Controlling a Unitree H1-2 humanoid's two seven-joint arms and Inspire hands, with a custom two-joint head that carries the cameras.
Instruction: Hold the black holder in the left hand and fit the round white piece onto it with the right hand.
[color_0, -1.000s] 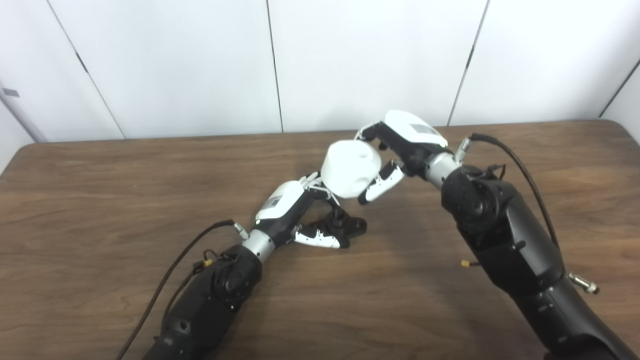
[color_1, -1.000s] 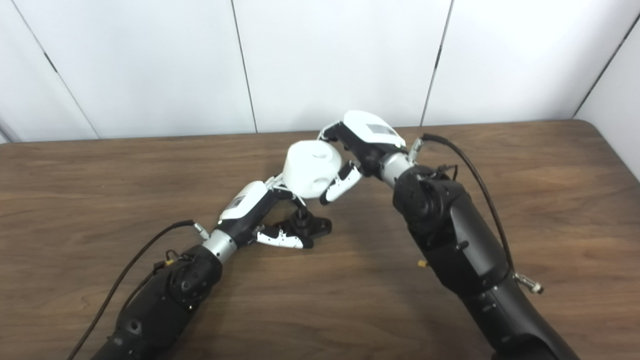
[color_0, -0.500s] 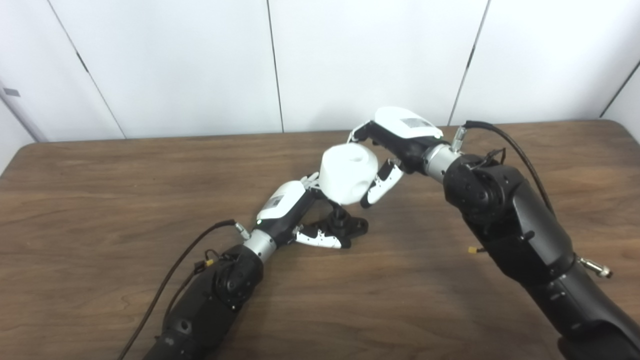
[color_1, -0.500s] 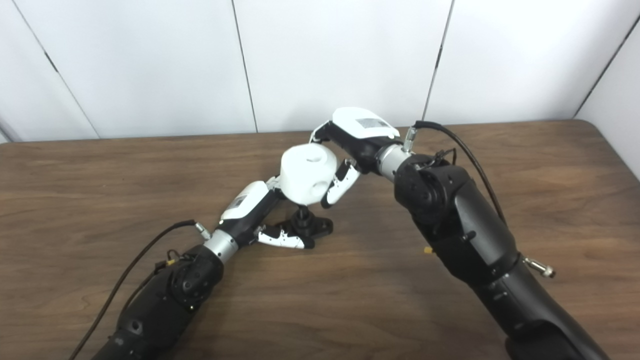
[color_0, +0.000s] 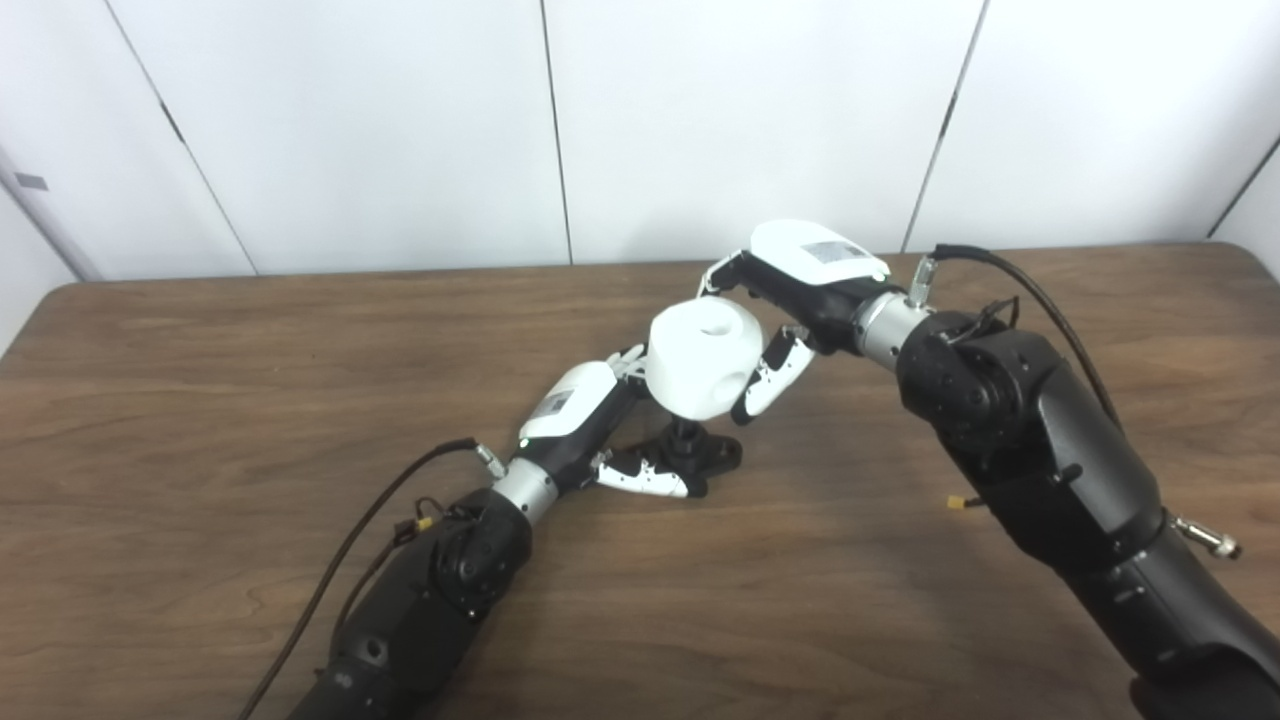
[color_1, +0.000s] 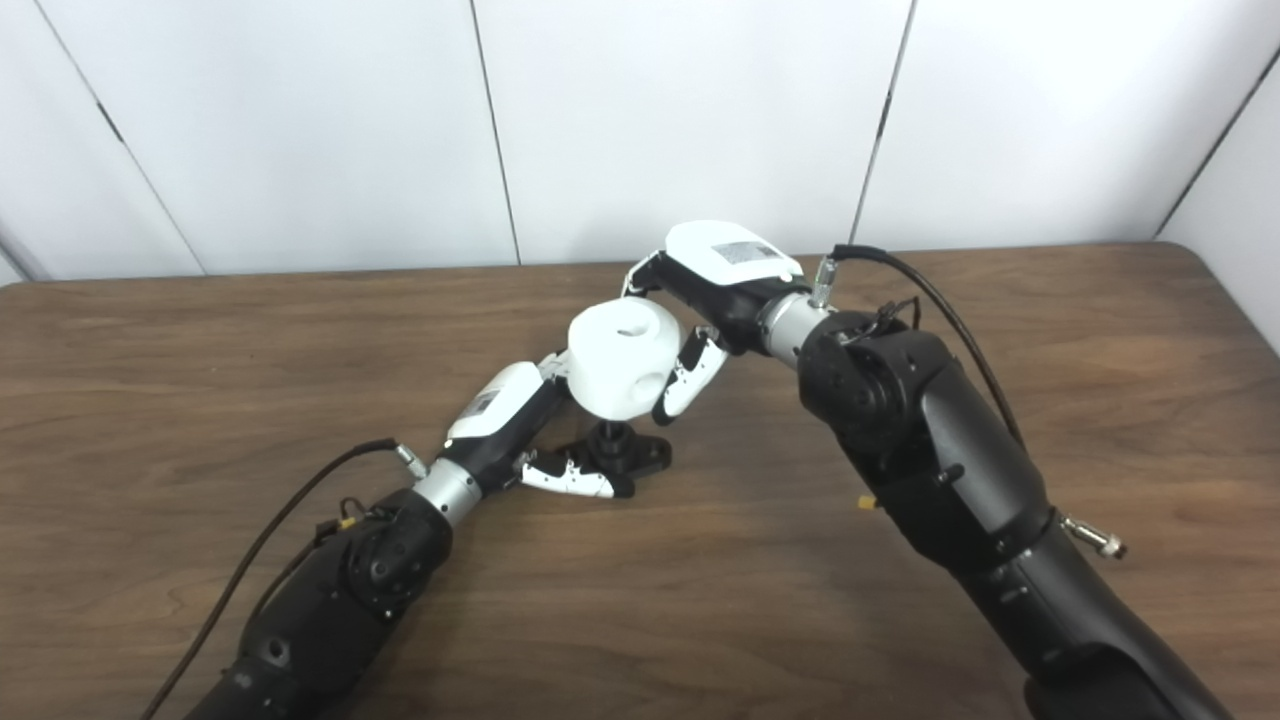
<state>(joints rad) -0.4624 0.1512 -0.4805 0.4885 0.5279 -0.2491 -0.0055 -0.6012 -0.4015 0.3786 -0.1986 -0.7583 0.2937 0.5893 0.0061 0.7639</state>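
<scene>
The black holder (color_0: 705, 453) rests on the wooden table (color_0: 200, 380) near its middle, a short post rising from its flat base. My left hand (color_0: 590, 425) is shut on it, thumb along the near side of the base. The round white piece (color_0: 698, 358), a chunky drum with a hole on top and one on its side, hangs just above the post, tilted a little. My right hand (color_0: 790, 290) is shut on it from the far right side. The top of the post is hidden under the piece, so contact cannot be told.
White wall panels (color_0: 400, 130) stand behind the table's far edge. Black cables (color_0: 350, 540) run along both forearms. The right forearm (color_0: 1040, 460) crosses the table's right half.
The right hand has carried the white piece left and down, closer over the holder's post, and turned it more upright. The left hand has kept still. The camera has shifted slightly.
</scene>
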